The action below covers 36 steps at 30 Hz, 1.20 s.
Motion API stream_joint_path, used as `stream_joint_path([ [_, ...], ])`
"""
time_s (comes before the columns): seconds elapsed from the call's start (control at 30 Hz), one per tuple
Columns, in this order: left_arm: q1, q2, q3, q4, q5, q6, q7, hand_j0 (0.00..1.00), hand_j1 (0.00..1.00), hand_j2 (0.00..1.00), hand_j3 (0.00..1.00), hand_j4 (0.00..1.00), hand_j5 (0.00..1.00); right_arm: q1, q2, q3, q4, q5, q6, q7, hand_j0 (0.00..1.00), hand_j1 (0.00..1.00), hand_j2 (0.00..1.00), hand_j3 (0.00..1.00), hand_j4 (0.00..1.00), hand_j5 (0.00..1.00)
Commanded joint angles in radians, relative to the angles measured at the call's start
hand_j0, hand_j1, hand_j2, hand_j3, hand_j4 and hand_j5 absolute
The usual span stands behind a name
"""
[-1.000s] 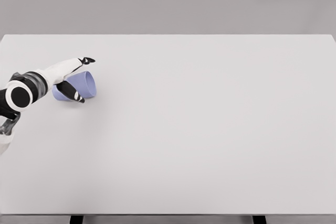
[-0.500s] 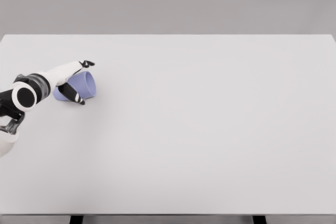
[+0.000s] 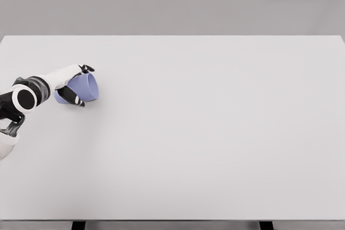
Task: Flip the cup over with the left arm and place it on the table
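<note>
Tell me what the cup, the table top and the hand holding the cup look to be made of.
Cup: looks like matte plastic, an even lavender with soft shading and no glare; ceramic cannot be ruled out in a render.
Table: a smooth, pale grey, matte top with no grain or reflections, perhaps laminate.
Left hand: glossy white hard shell with black fingertips and joints, probably plastic and rubber.

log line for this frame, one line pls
left robot hand: closed around cup | cup: lavender, on its side, far left of table | right arm: out of view | flip: not done
</note>
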Motion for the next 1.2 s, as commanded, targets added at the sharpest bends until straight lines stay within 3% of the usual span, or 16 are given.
stream_joint_path([
  [0.0, 0.0, 0.001, 0.0, 0.0, -0.002, -0.002, 0.0, 0.82, 0.82, 0.82, 0.82, 0.82, 0.82, 0.0, 0.0, 0.001, 0.0, 0.0, 0.0, 0.0, 1.0, 1.0, 1.0, 1.0, 1.0, 1.0],
  [0.23, 0.002, -0.001, 0.0, -0.001, -0.001, 0.004, 0.0, 0.73, 0.73, 0.73, 0.73, 0.73, 0.73, 0.0, 0.0, 0.001, 0.0, 0.0, 0.0, 0.0, 1.0, 1.0, 1.0, 1.0, 1.0, 1.0],
  [0.87, -0.003, 0.004, 0.022, -0.046, 0.039, 0.001, 0.0, 0.65, 0.65, 0.65, 0.65, 0.65, 0.65, 0.0, 0.0, -0.001, 0.0, 0.001, 0.0, 0.0, 1.0, 1.0, 1.0, 1.0, 1.0, 1.0],
  [1.17, -0.002, 0.013, 0.141, -0.062, 0.137, -0.009, 0.0, 0.65, 0.65, 0.65, 0.65, 0.65, 0.65, 0.0, 0.0, 0.001, 0.0, 0.0, 0.0, 0.0, 1.0, 1.0, 1.0, 1.0, 1.0, 1.0],
])
